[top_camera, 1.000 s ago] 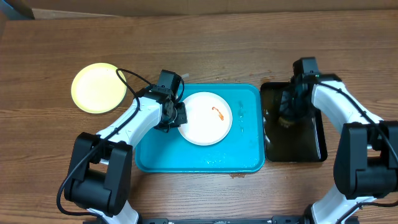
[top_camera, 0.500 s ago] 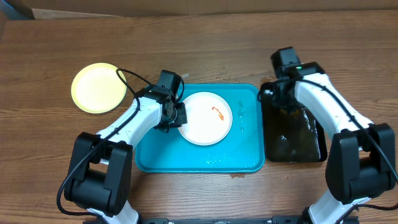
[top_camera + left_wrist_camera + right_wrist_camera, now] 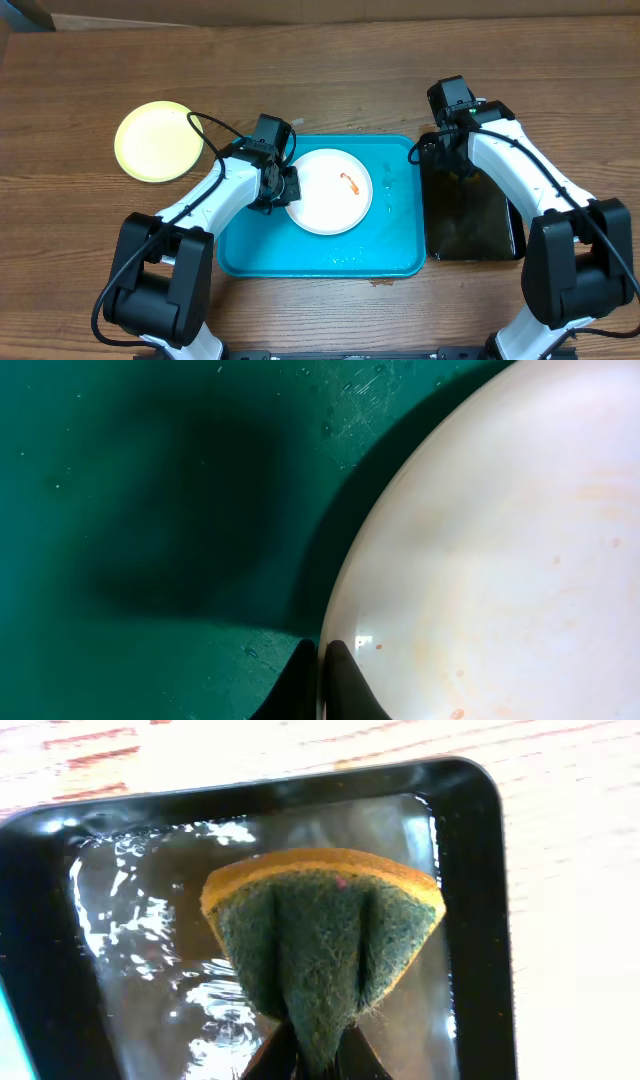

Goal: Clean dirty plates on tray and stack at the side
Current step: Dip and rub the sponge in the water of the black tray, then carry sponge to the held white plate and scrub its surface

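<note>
A white plate [image 3: 330, 190] with a red-orange smear lies in the turquoise tray [image 3: 390, 250]. My left gripper [image 3: 287, 186] is shut on its left rim. In the left wrist view the fingertips [image 3: 341, 682] pinch the plate's edge [image 3: 500, 540] above the tray floor [image 3: 150, 510]. A pale yellow-green plate [image 3: 158, 141] lies on the bare wood at the far left. No other plate shows. My right gripper [image 3: 448, 140] is over the middle of the black tray's far part, shut on a green and yellow sponge [image 3: 320, 940], held above the water.
The black tray [image 3: 470, 215] holds water and stands right of the turquoise tray; its rim shows in the right wrist view [image 3: 480, 920]. Small water drops lie on the turquoise tray's right part. Bare wood tabletop [image 3: 330, 80] lies behind both trays.
My right arm has risen over the black tray, carrying the sponge. The left arm and the plates have not moved.
</note>
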You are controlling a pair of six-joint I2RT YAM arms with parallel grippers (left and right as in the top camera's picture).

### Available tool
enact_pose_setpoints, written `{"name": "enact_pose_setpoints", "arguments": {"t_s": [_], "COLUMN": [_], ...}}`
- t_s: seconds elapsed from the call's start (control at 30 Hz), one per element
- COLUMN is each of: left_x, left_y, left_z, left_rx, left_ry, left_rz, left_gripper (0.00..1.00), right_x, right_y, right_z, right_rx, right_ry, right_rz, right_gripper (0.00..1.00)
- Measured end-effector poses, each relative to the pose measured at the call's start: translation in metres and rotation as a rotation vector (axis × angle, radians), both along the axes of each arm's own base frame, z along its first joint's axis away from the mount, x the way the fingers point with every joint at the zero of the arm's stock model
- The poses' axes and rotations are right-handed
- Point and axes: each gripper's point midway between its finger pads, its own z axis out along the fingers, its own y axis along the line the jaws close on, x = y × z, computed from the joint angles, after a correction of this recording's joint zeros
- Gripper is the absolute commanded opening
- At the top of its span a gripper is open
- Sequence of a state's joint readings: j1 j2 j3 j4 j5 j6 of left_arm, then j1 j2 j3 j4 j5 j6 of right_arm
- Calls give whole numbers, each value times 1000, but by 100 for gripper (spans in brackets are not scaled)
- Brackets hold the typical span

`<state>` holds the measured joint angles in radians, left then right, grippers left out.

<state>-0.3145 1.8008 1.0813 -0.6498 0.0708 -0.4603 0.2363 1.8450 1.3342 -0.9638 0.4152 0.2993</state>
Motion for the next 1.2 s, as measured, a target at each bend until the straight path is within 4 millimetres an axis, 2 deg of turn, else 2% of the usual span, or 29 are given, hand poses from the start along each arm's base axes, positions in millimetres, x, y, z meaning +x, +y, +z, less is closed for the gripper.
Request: {"name": "enact_pose_setpoints", "arguments": {"t_s": [0.13, 0.43, 0.6, 0.83, 1.0, 1.1, 1.2], "left_x": [0, 0, 0, 0, 0, 1, 1], "left_y": [0, 0, 0, 0, 0, 0, 0], "left_z": [0, 0, 0, 0, 0, 0, 0], "left_rx": [0, 0, 0, 0, -1, -1, -1], "left_ry": [0, -1, -1, -1, -2, -3, -4], "left_rz": [0, 0, 0, 0, 0, 0, 0], "left_gripper": [4, 4, 4, 4, 4, 4, 4], "right_x": [3, -5, 0, 4, 4, 3, 5], "right_y": [0, -2, 0, 18, 48, 62, 82], "right_z": [1, 0, -3, -10, -10, -5, 8], "right_rx": [1, 1, 61, 266, 414, 446, 453], "right_ry": [-15, 7, -10, 6, 32, 43, 44], "right_rz": [-7, -37, -69, -60, 15, 60, 146], "right_gripper": [4, 4, 4, 4, 4, 4, 4]}}
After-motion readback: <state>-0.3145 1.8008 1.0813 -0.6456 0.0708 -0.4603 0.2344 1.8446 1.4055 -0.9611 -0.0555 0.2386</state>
